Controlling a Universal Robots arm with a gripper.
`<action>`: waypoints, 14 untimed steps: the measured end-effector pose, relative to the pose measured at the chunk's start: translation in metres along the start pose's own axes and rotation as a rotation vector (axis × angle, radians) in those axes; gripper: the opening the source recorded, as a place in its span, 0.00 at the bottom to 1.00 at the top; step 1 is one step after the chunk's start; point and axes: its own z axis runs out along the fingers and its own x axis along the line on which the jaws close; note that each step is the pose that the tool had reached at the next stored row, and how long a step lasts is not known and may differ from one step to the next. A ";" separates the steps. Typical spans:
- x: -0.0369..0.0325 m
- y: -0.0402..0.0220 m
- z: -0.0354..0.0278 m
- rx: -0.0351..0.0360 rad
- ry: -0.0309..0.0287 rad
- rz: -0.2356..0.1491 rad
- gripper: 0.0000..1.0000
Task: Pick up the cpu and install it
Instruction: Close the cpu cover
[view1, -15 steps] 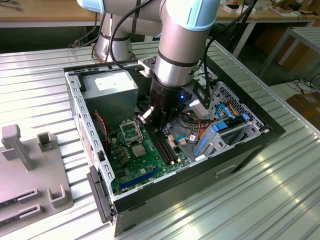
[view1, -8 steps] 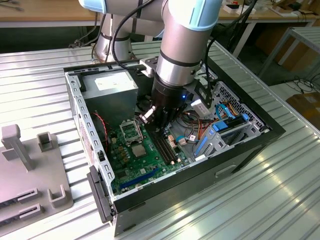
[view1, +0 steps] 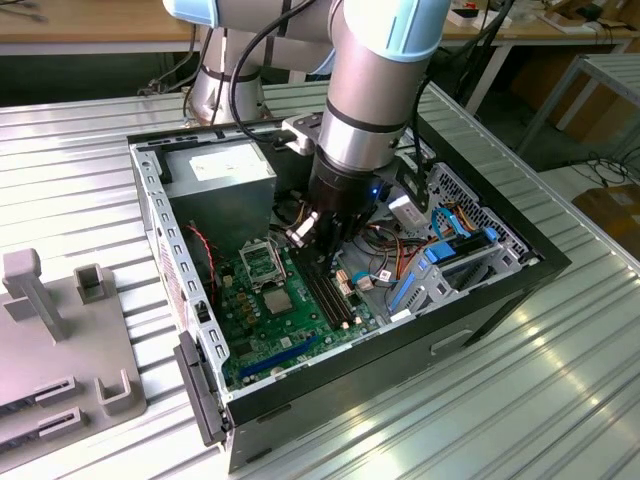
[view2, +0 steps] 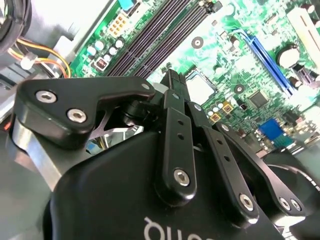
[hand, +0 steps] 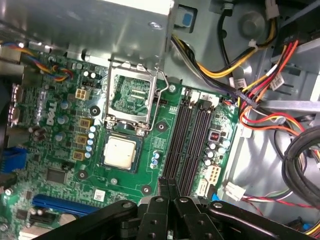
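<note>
you have one cpu (hand: 120, 152), lying flat in the one black socket (hand: 140, 154) on the green board (hand: 135, 180), beside one raised latch frame (hand: 130, 95). one gripper (hand: 168, 184) hovers over the four memory slots (hand: 192, 140), jaws together, holding nothing. the one open case (view1: 400, 350) sits on a ribbed metal table (view1: 560, 400); wooden benches (view1: 90, 25) behind.

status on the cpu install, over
Gripper shut, empty, over the memory slots. Cpu lying in the socket, apart from the gripper. Metal frame beside the socket flipped open, nothing on the cpu.
</note>
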 end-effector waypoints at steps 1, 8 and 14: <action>-0.0001 0.0000 -0.0002 -0.0004 -0.0009 -0.014 0.11; 0.0001 -0.0003 -0.0071 -0.0261 -0.0089 -0.021 0.11; -0.0002 -0.0002 -0.0077 -0.0674 -0.0230 -0.079 0.11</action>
